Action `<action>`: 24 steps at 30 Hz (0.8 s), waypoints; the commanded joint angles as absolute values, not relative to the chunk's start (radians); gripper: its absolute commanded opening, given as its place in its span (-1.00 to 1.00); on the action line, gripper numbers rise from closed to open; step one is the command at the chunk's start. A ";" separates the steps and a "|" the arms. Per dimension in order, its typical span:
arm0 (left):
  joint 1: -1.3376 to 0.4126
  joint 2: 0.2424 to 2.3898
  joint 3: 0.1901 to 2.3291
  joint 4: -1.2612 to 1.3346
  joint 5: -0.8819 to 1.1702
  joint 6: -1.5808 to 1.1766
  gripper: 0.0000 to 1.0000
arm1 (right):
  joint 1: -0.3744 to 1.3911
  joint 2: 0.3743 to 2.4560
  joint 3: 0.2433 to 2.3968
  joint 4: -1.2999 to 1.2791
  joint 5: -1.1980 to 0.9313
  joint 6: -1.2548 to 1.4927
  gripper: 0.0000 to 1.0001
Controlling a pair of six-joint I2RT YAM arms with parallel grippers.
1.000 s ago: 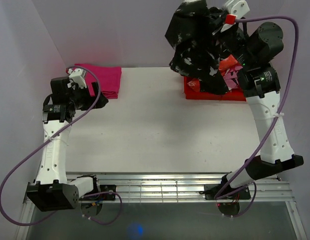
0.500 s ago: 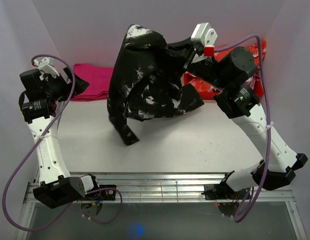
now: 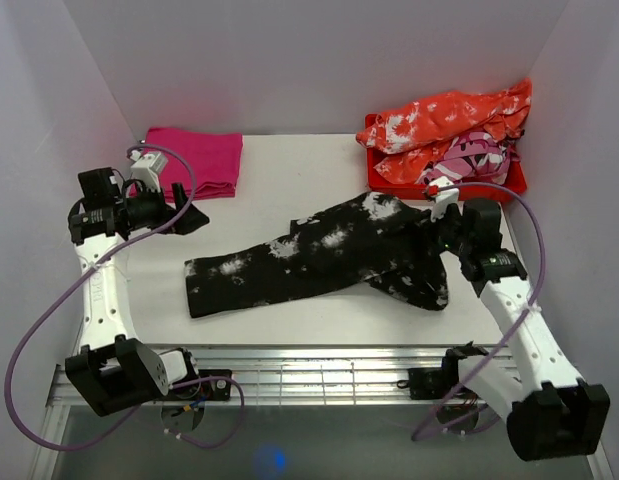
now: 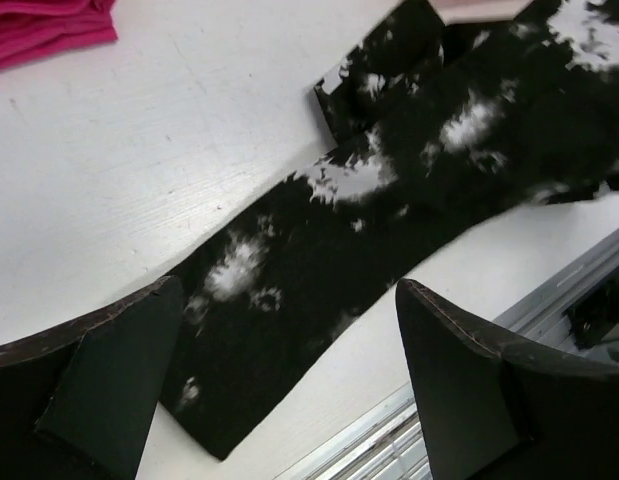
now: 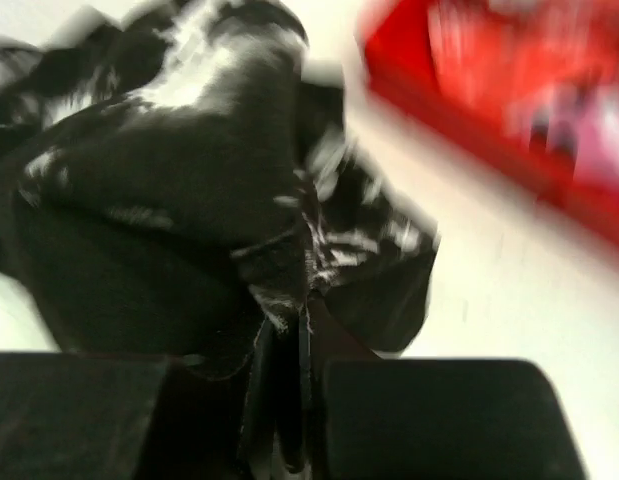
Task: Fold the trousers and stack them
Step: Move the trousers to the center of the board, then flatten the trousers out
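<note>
The black trousers (image 3: 319, 255) with white splotches lie stretched slantwise across the table, leg ends at the near left and the bunched waist end at the right. My right gripper (image 3: 436, 238) is shut on that bunched end. In the right wrist view a fold of the trousers (image 5: 169, 170) is pinched between the closed fingers of the right gripper (image 5: 299, 320). My left gripper (image 3: 192, 218) hovers open over the table, just behind the leg ends. The left wrist view shows the trousers (image 4: 409, 200) beneath the wide-apart left gripper (image 4: 289, 300), which holds nothing.
A folded magenta cloth (image 3: 204, 160) lies at the back left and shows in the left wrist view's corner (image 4: 39, 25). A red bin (image 3: 499, 188) at the back right holds an orange-and-white garment (image 3: 449, 115) and a pink patterned one (image 3: 474, 155). A metal rail (image 3: 319, 365) runs along the near edge.
The right arm swung the trousers from high above the red bin down onto the table, where they now lie spread out. The left arm rose, then dropped toward the leg ends.
</note>
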State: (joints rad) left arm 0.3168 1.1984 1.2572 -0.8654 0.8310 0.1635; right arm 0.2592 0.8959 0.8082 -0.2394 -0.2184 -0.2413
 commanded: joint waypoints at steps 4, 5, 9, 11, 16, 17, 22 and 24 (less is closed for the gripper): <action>0.200 1.250 1.194 -0.936 0.793 0.437 0.96 | -0.027 1.174 0.896 -0.533 -0.457 -0.383 0.02; 0.174 1.262 1.174 -0.937 0.763 0.455 0.96 | -0.063 1.205 0.949 -0.561 -0.451 -0.415 0.43; 0.017 1.282 1.099 -0.945 0.632 0.552 0.96 | -0.153 1.261 1.061 -0.684 -0.421 -0.555 0.80; -0.027 1.289 1.069 -0.948 0.611 0.572 0.96 | -0.205 1.272 1.083 -0.799 -0.384 -0.635 0.80; -0.071 1.339 0.974 -0.963 0.523 0.666 0.96 | -0.370 1.262 1.055 -1.044 -0.391 -0.934 0.81; -0.071 1.341 0.959 -0.956 0.499 0.678 0.96 | -0.406 1.266 1.051 -1.075 -0.393 -0.965 0.81; -0.072 1.361 0.833 -0.902 0.407 0.722 0.96 | -0.434 1.267 0.958 -1.163 -0.449 -1.035 0.86; -0.072 1.362 0.793 -0.848 0.352 0.735 0.96 | -0.433 1.264 0.914 -1.109 -0.463 -1.019 0.86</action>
